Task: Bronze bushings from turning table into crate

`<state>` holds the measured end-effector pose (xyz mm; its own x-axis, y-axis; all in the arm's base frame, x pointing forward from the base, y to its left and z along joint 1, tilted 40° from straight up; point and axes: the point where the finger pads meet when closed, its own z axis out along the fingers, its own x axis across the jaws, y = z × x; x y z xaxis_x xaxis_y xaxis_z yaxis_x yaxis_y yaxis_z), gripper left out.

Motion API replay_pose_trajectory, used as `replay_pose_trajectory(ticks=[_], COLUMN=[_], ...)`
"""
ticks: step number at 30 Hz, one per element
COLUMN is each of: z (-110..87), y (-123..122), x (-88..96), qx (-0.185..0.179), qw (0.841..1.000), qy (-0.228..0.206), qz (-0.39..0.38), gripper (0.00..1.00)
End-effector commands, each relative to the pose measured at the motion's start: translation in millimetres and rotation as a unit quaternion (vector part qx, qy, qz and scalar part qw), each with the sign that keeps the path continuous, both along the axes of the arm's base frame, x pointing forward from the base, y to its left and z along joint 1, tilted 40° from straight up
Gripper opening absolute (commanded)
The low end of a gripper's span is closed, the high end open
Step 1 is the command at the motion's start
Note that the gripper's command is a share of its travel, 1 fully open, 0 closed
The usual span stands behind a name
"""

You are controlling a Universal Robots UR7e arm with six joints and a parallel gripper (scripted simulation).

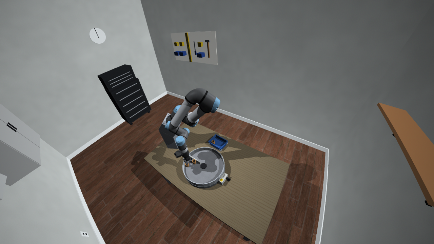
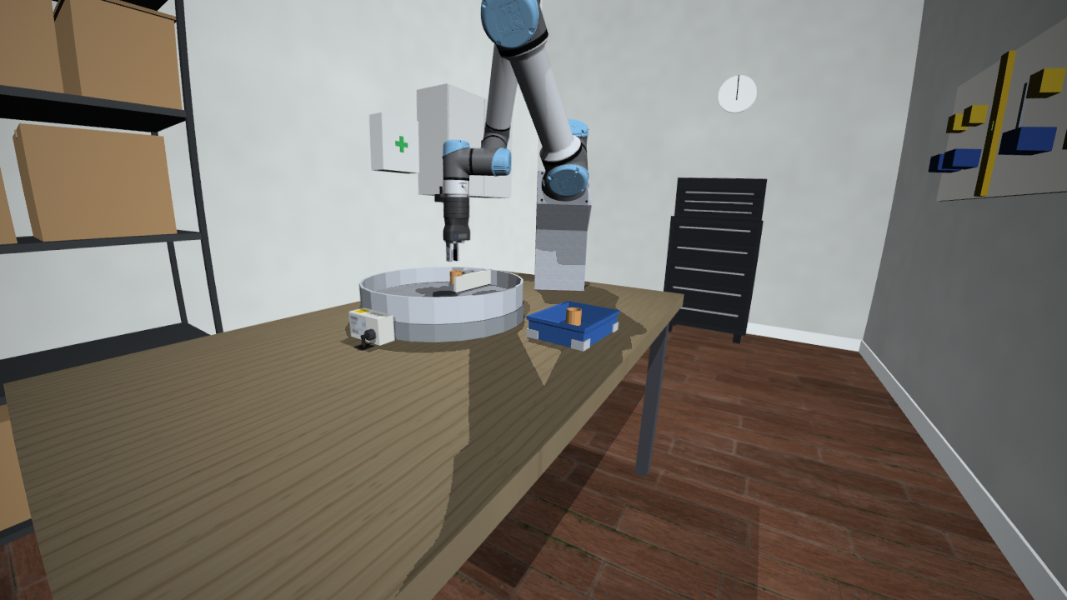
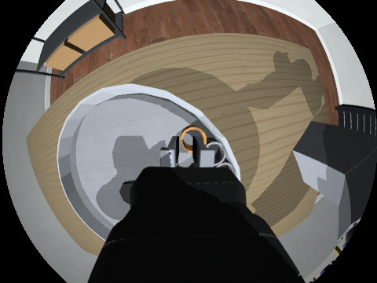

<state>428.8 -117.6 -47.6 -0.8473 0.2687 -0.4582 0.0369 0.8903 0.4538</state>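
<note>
Your arm (image 2: 540,97) has grey tube links and light-blue joint caps. Its elbow is dark. The pincer (image 2: 453,253) is black.
</note>
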Motion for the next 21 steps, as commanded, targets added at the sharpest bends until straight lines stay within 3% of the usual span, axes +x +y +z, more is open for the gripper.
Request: replay_pose_trajectory(ticks=[1, 13, 21], z=[-8.5, -8.5, -19.8], y=[4.1, 4.1, 9.7], x=[6.3, 6.3, 14.7], qx=[0.0, 0.0, 0.0], qw=[1.0, 1.0, 1.0], qy=[0.0, 0.0, -0.001], qz=[0.0, 0.0, 0.002], gripper=[0.45, 0.45, 0.45])
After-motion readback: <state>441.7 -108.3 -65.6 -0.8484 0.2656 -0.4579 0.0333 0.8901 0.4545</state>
